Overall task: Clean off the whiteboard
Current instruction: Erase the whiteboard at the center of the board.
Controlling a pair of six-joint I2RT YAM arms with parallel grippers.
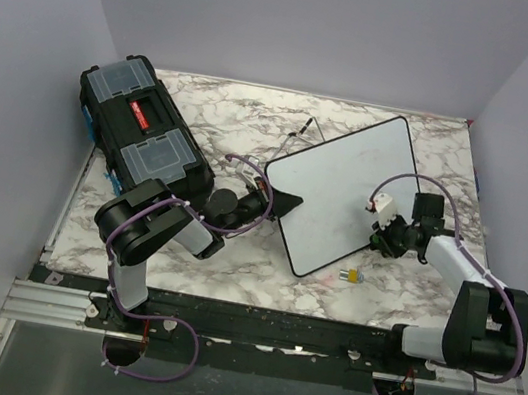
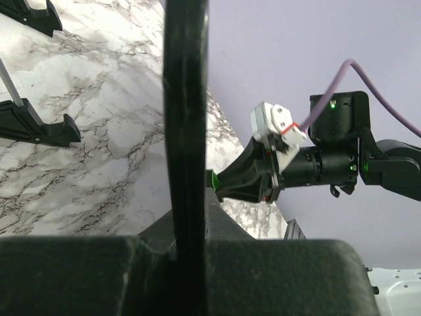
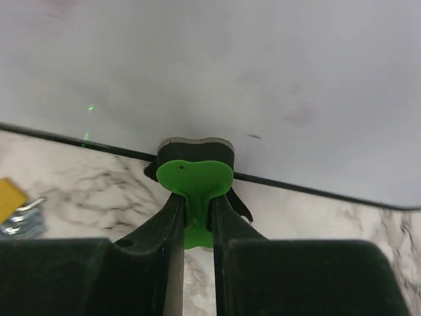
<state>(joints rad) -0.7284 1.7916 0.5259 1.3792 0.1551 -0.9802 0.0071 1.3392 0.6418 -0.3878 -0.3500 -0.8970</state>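
Right gripper (image 3: 195, 212): clamped on a green eraser (image 3: 195, 176) pressed to the whiteboard (image 1: 341, 190) near its 4 o'clock edge. Left gripper (image 1: 277, 201): closed on the board's frame at 9 o'clock. The whiteboard sits at 3 o'clock of the table's (image 1: 226, 120) centre, with the toolbox (image 1: 143, 132) at its 9 o'clock.

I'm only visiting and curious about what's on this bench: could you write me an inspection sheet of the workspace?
Surface: marble-patterned table, no spills seen.
Job's things: whiteboard set askew, no writing seen from above; green eraser at its edge.
Clutter: black toolbox rear left; small yellow item beside the board.
Grippers: left gripper shut on the board's frame; right gripper shut on the eraser.
Cables: purple cables loop along both arms.
Surroundings: plain lilac walls.
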